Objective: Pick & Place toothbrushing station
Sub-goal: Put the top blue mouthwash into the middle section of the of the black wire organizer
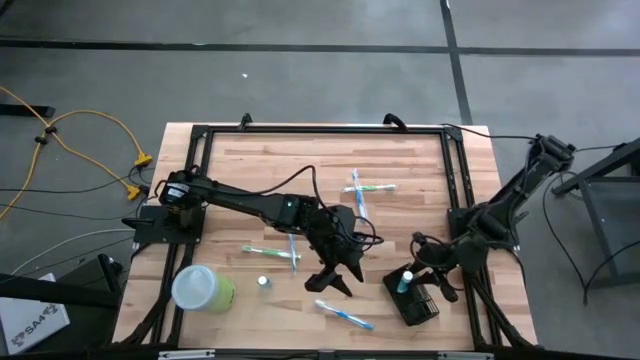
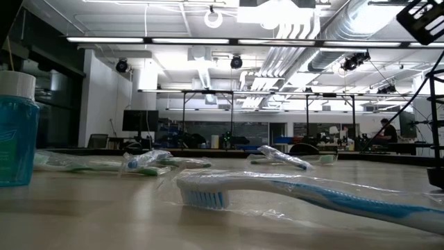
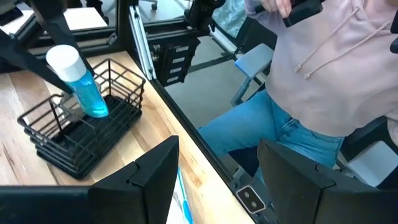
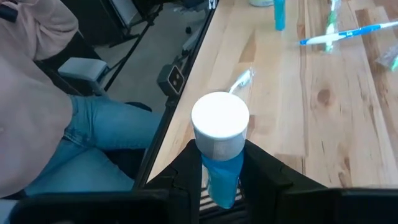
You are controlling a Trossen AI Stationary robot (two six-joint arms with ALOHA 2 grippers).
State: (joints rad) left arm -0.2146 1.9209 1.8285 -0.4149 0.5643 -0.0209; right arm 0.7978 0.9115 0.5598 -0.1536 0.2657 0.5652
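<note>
From above, the black wire-mesh holder box (image 1: 418, 300) sits near the front right corner of the wooden table (image 1: 400, 160), with the right gripper (image 1: 408, 281) reaching over it, and only the right wrist view shows why: its two dark fingers (image 4: 186, 165) are closed partway around a small blue bottle with a white cap (image 4: 220, 118), gripping it just under the cap. The left wrist view catches the same bottle (image 3: 79, 84) from the side, held tilted above one end of the holder box (image 3: 81, 134), something the overhead picture reduces to a pale dot. The left gripper (image 1: 338, 275) hangs over the middle of the table with its fingers (image 3: 149, 180) half open and nothing between them. Overhead I can count wrapped toothbrushes scattered about: one (image 1: 345, 316) just in front of the left gripper, a crossed pair to its left, and another crossed pair (image 1: 362, 189) farther back. The lime-green cup (image 1: 205, 288) lies near the front left corner, with a tiny object (image 1: 263, 283) beside it that I cannot identify. The low view shows none of the arms clearly (just a wrapped toothbrush (image 2: 312, 194) lying close to the lens and a blue bottle (image 2: 16, 132) at the edge). Both wrist views also show a person in a pink hoodie and jeans (image 3: 323, 74) sitting right at the table's front edge.
</note>
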